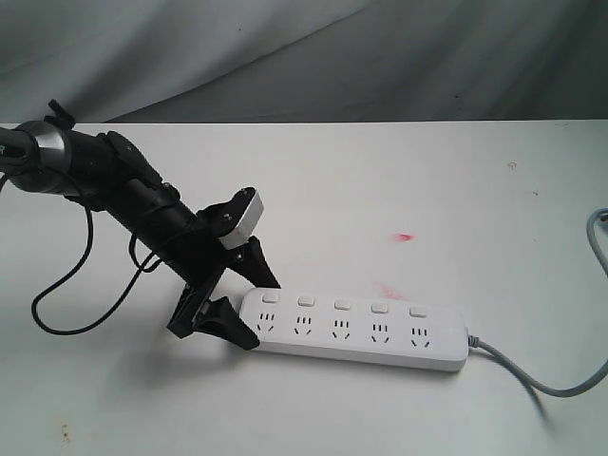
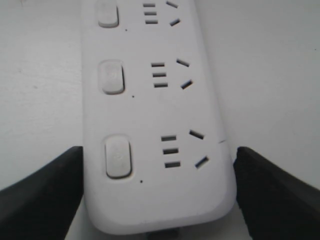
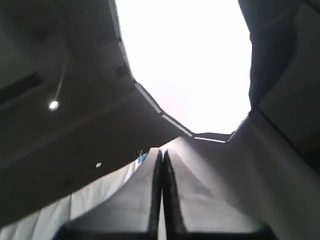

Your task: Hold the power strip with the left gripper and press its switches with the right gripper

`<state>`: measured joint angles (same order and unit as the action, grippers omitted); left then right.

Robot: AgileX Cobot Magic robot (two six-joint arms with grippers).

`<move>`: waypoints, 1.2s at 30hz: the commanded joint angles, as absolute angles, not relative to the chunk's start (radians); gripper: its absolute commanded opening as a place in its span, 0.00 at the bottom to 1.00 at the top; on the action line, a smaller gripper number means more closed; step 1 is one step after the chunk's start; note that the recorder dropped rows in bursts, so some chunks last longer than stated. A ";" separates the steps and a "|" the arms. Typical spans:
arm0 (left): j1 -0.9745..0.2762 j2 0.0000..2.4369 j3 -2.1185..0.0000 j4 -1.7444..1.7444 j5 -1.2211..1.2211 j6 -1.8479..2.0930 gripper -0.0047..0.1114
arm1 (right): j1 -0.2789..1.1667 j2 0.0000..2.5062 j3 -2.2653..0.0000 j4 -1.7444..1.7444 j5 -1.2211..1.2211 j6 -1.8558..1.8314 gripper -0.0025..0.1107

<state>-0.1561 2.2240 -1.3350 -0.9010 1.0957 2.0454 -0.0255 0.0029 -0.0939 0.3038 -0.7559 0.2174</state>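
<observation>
The white power strip (image 1: 356, 328) lies flat on the white table (image 1: 380, 190), its grey cord (image 1: 532, 375) trailing off to the right. Its five switches (image 1: 341, 305) run in a row above the sockets. My left gripper (image 1: 258, 313) straddles the strip's left end, one black finger on each long side and both touching it. In the left wrist view the strip (image 2: 155, 125) fills the space between the fingers (image 2: 45, 190), with the nearest switch (image 2: 118, 156) just ahead. My right gripper (image 3: 162, 152) is out of the exterior view, shut on nothing and pointing up at the ceiling.
A black cable (image 1: 57, 304) loops on the table under the left arm. A small red mark (image 1: 404, 236) sits on the table behind the strip. A grey cable (image 1: 598, 237) runs along the right edge. Grey cloth hangs behind the table.
</observation>
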 commanded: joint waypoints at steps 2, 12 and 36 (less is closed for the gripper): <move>-0.162 2.226 -1.331 -0.902 1.096 2.043 0.04 | -0.032 0.016 -0.319 0.636 -0.421 -0.045 0.02; -0.162 2.226 -1.331 -0.902 1.096 2.043 0.04 | -0.030 0.479 -0.805 0.627 0.022 -0.235 0.02; -0.162 2.226 -1.331 -0.902 1.096 2.043 0.04 | -0.030 1.483 -1.486 0.564 1.087 -0.948 0.02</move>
